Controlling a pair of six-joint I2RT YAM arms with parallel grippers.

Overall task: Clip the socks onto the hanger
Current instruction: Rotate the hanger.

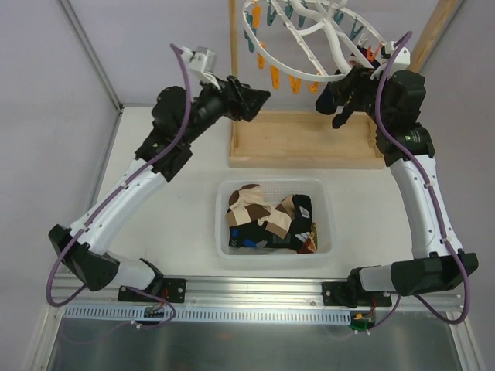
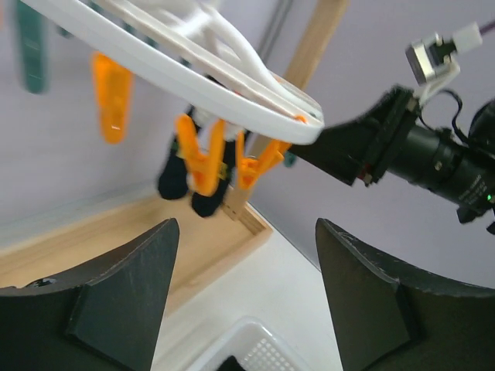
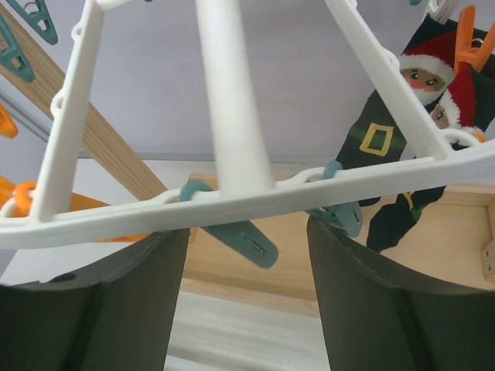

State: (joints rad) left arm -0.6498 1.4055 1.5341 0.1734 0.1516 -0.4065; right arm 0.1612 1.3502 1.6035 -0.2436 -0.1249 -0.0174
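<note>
top view: you have the left fingers (image 1: 249, 99) and right fingers (image 1: 340, 100) at the hanger (image 1: 332, 39), 12 o'clock. the socks (image 1: 263, 212) lie in the bin (image 1: 219, 220), 6 o'clock, heaped together.
left wrist: fingers wide, empty; orange pegs (image 2: 203, 158) at 11 o'clock.
right wrist: wide, empty, under the rim; santa sock (image 3: 379, 147) clipped, 2 o'clock.
judged next: handle the hanger.

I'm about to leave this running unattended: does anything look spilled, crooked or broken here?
Nothing stands out. The socks all lie inside the bin, with none spilled beside it. The hanger looks whole, and a pair of Santa socks is already pegged to it.
</note>
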